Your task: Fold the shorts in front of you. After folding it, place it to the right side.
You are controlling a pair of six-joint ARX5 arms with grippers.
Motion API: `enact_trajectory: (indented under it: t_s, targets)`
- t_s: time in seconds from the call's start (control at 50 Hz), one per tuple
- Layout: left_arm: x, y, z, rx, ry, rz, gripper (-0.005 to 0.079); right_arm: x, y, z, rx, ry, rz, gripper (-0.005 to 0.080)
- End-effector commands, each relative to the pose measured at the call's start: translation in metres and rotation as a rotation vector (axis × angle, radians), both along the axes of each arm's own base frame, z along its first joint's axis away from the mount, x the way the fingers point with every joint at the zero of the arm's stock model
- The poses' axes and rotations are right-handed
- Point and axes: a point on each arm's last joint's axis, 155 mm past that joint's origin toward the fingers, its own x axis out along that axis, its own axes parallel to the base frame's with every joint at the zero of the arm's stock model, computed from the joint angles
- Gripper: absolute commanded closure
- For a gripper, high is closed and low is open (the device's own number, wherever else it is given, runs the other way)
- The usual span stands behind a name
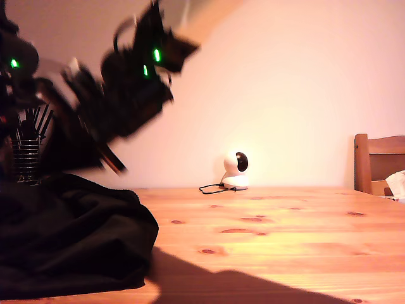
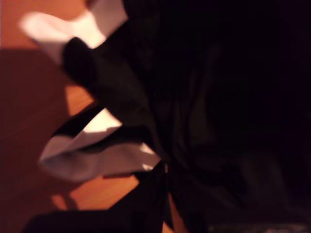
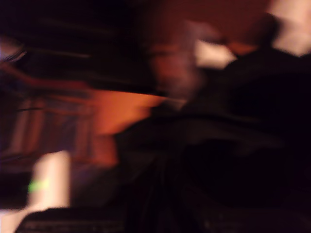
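The shorts [image 1: 69, 240] lie as a dark crumpled heap on the wooden table [image 1: 285, 234] at the exterior view's left. In the first wrist view the black cloth [image 2: 204, 97] fills most of the picture, and a white hem band [image 2: 97, 160] curls over the wood. I cannot make out my first gripper's fingers against the dark cloth. The second wrist view is smeared by motion and shows only dark fabric [image 3: 243, 145] over orange wood, so my second gripper's state is unreadable. Two black arms with green lights, one [image 1: 133, 82] blurred and one [image 1: 12, 63] at the edge, hang above the heap.
A small white camera [image 1: 237, 170] with a black cable stands at the table's far edge, mid-view. A wooden chair [image 1: 380, 161] shows at the exterior view's right. A wire holder with dark sticks [image 1: 26, 158] stands behind the heap. Bare tabletop stretches toward the exterior view's right.
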Motion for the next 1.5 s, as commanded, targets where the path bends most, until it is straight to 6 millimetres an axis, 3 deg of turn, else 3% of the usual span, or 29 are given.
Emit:
enact_trajectory:
  t_s: [0.0, 0.24, 0.44, 0.56, 0.68, 0.86, 1.04, 1.28, 1.48]
  targets:
    - [0.003, -0.001, 0.004, -0.001, -0.014, 0.015, 0.0762, 0.009, -0.006, -0.034, -0.069, -0.005, -0.037, 0.0765]
    - [0.029, -0.002, 0.02, -0.015, -0.155, 0.061, 0.0762, 0.023, -0.014, -0.05, -0.134, -0.035, -0.099, 0.0765]
    - [0.063, -0.026, 0.081, -0.181, -0.43, 0.058, 0.0762, 0.022, -0.015, -0.055, -0.139, -0.03, -0.095, 0.0765]
    - [0.065, -0.031, 0.117, -0.248, -0.56, 0.042, 0.0762, 0.023, -0.011, -0.052, -0.116, -0.035, -0.087, 0.0765]
    - [0.056, -0.03, 0.14, -0.308, -0.67, 0.04, 0.0762, 0.024, -0.009, -0.052, -0.109, -0.045, -0.09, 0.0765]
    - [0.032, -0.027, 0.14, -0.376, -0.759, 0.04, 0.0762, 0.029, -0.02, -0.065, -0.176, -0.064, -0.122, 0.0765]
    - [0.015, -0.026, 0.124, -0.411, -0.81, 0.037, 0.0762, 0.029, -0.034, -0.081, -0.256, -0.069, -0.145, 0.0765]
    - [0.001, -0.028, 0.115, -0.426, -0.812, 0.048, 0.0762, 0.022, -0.074, -0.119, -0.444, -0.084, -0.151, 0.0765]
    - [-0.001, -0.034, 0.118, -0.46, -0.813, 0.033, 0.0762, 0.024, -0.111, -0.13, -0.605, -0.114, -0.157, 0.0765]
